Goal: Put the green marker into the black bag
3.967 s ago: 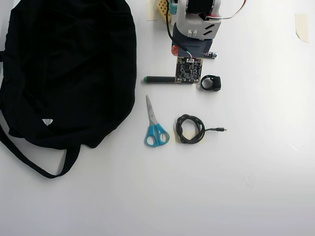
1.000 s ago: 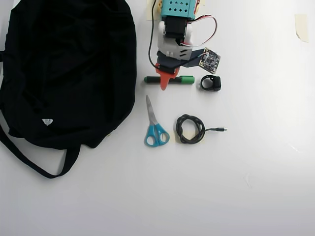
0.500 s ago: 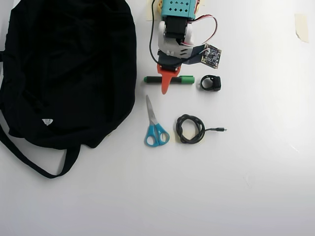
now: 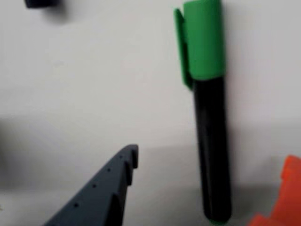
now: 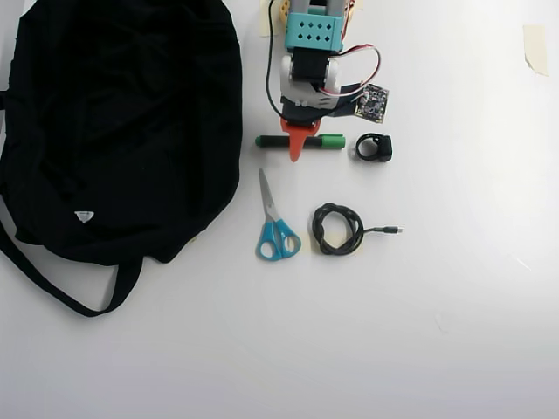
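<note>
Straddling the marker (image 5: 300, 140), the gripper (image 5: 297, 144) hangs low over the table (image 5: 454, 305) with its jaws apart; the wrist view shows the dark finger (image 4: 101, 193) on one side of the black barrel and the orange finger (image 4: 282, 197) on the other, neither yet touching it. The marker (image 4: 209, 117) lies flat, its green cap pointing toward the wrist camera. So the approach looks done, and the grasp, lift, carry and drop into the bag (image 5: 113, 131) are all left.

In the overhead view the bag lies to the gripper's left, near but apart from the marker's tip, its dark bulk spread wide; where its opening sits cannot be told. The strip of table between marker and bag is bare, so a sideways carry looks unobstructed. Below the gripper in that view lie the scissors (image 5: 275, 223) and a coiled cable (image 5: 339, 229), and to its right a small black ring (image 5: 374, 147), all off the likely path.
</note>
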